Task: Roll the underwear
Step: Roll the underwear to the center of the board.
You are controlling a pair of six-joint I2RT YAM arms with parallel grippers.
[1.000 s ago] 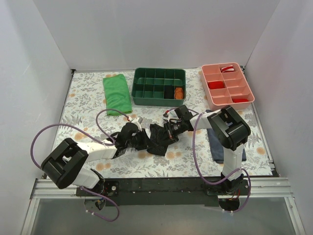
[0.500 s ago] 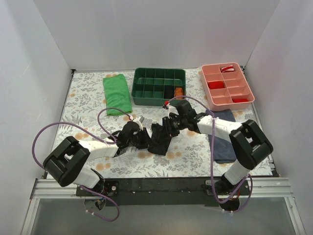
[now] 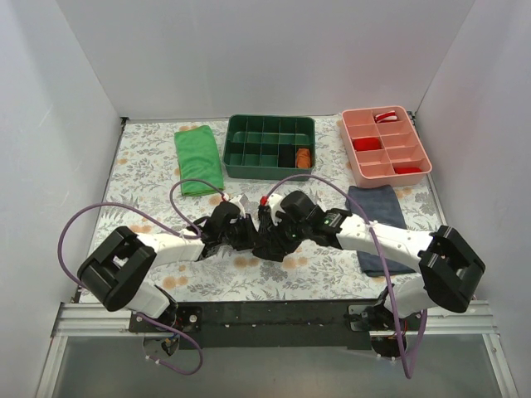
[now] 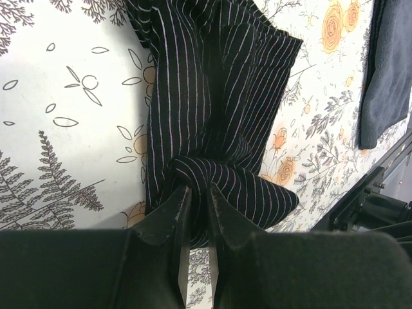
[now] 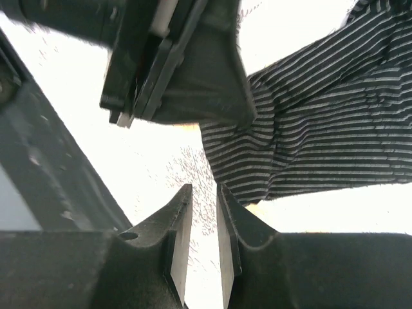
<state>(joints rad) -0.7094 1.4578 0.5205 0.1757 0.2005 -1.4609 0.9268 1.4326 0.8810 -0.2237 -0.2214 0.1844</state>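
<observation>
Pinching the bunched end: roll only begun

1. Left gripper (image 4: 197,193): jaws clamped on a gathered fold at the near end of the underwear (image 4: 212,96), probably to anchor the core of the roll.
2. Right gripper (image 5: 201,196): jaws slightly open with nothing between them, low over the table (image 3: 149,166) and just beside the striped fabric. It seems placed to tuck or press.
3. Underwear: mid-table between both grippers, loosely heaped and not yet a tight roll.
4. Navy garment (image 3: 383,228): to the right, apart.
5. Green cloth (image 3: 197,160): farthest away, not involved.
</observation>
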